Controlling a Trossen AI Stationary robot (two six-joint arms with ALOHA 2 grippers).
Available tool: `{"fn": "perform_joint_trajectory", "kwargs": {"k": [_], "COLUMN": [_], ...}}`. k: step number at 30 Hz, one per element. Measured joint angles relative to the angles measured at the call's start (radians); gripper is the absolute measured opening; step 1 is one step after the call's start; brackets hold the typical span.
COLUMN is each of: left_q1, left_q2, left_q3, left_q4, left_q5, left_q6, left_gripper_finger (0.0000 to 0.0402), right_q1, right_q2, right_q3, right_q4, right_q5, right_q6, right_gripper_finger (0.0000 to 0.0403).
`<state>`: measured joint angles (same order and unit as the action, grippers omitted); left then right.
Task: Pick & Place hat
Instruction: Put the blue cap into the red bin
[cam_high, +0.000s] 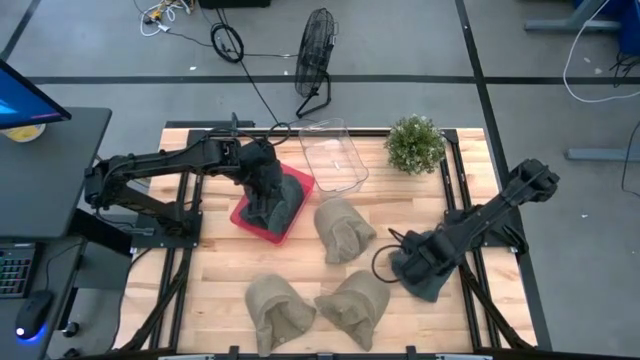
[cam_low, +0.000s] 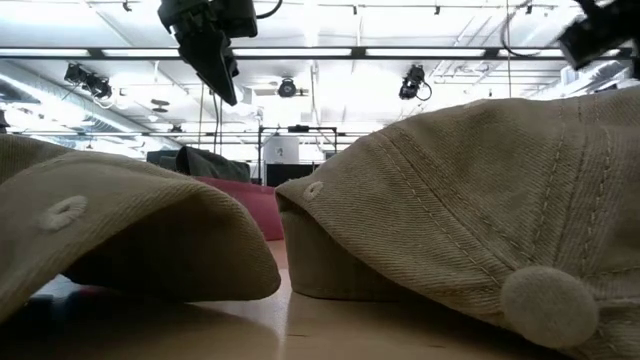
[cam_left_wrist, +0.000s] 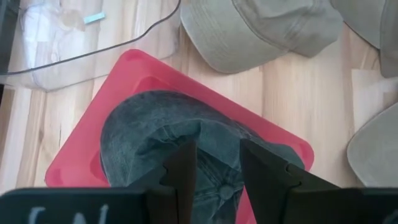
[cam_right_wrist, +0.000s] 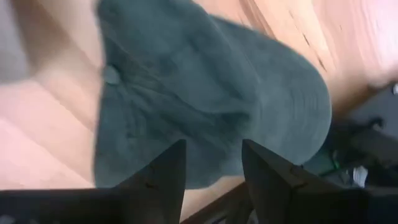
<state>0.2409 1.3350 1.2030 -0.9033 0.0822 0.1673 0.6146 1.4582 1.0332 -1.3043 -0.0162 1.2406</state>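
A dark grey hat (cam_left_wrist: 149, 124) lies crown up in a red tray (cam_left_wrist: 134, 68) at the table's left middle (cam_high: 280, 200). My left gripper (cam_left_wrist: 217, 168) hovers open just above it, fingers pointing down; in the low view it hangs well above the table (cam_low: 222, 75). A second dark hat (cam_right_wrist: 205, 81) lies flat on the wood near the right edge (cam_high: 428, 285). My right gripper (cam_right_wrist: 211, 165) is open above that hat's right side.
Three khaki hats lie on the wood: one at centre (cam_high: 345, 230), two near the front edge (cam_high: 275, 310) (cam_high: 355, 300), filling the low view (cam_low: 480, 190). A clear plastic bin (cam_high: 330, 155) and a potted plant (cam_high: 415, 143) stand at the far edge.
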Motion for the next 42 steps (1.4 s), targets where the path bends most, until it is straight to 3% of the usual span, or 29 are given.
{"fn": "perform_joint_trajectory", "kwargs": {"k": [8,16,20,27,34,42], "left_q1": [0.0,0.0,0.0,0.0,-0.004,-0.016], "left_q2": [0.0,0.0,0.0,0.0,0.0,0.0], "left_q3": [0.0,0.0,0.0,0.0,0.0,0.0], "left_q4": [0.033,0.043,0.043,0.043,0.047,0.138], "left_q5": [0.0,0.0,0.0,0.0,0.0,0.001], "left_q6": [0.001,0.001,0.001,0.001,-0.014,-0.079], "left_gripper_finger": [0.0126,0.0126,0.0126,0.0126,0.0126,0.0126], "right_q1": [0.079,0.086,0.078,0.041,-0.005,-0.06], "right_q2": [0.0,0.0,-0.002,-0.001,0.0,0.0], "right_q3": [-0.1,-0.247,-0.28,-0.284,-0.209,-0.069], "right_q4": [0.053,0.224,0.232,0.271,0.244,0.153], "right_q5": [-0.003,0.004,0.033,0.025,0.029,0.18], "right_q6": [0.137,0.149,0.185,0.092,-0.028,-0.203], "right_gripper_finger": [0.0157,0.0156,0.0129,0.001,0.0004,0.0002]}}
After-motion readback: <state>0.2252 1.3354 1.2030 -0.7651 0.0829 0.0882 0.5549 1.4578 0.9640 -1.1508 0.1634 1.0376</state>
